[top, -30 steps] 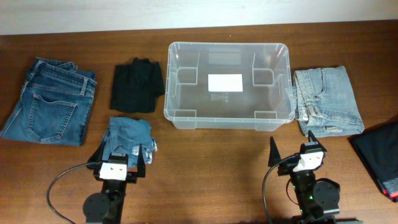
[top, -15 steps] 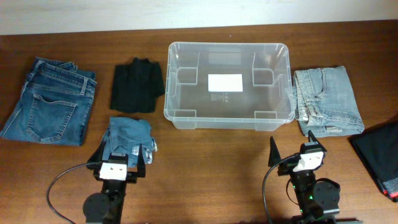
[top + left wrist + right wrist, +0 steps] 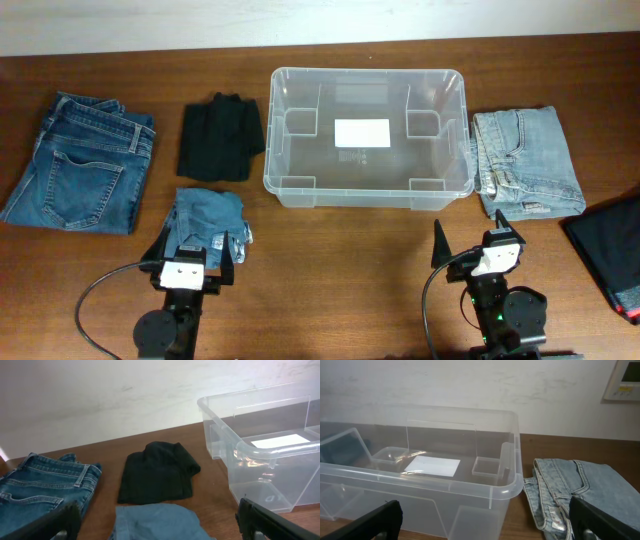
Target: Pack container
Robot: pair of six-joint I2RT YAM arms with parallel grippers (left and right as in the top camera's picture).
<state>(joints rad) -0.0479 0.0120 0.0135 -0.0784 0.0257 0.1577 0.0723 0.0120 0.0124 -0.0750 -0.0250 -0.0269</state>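
Container: the large clear rectangular plastic bin [image 3: 366, 196] sits empty at the far middle of the brown wooden tabletop [image 3: 350, 250].
Hands: the left hand [image 3: 195, 252] and right hand [image 3: 470, 240] are both spread wide, holding nothing.
Risk, unfolding: pinching only the top layer of the small folded blue denim piece [image 3: 208, 215] would likely let it unfold and drape over the rim.
Risk, shove: a low carry could bump the light bin and slide it.

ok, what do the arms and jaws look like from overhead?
Both black. Left arm and right arm: round joint housings, a white block at each wrist, two slim black jaws apiece. A thin black cable loops beside each. One green light on the right arm's base.
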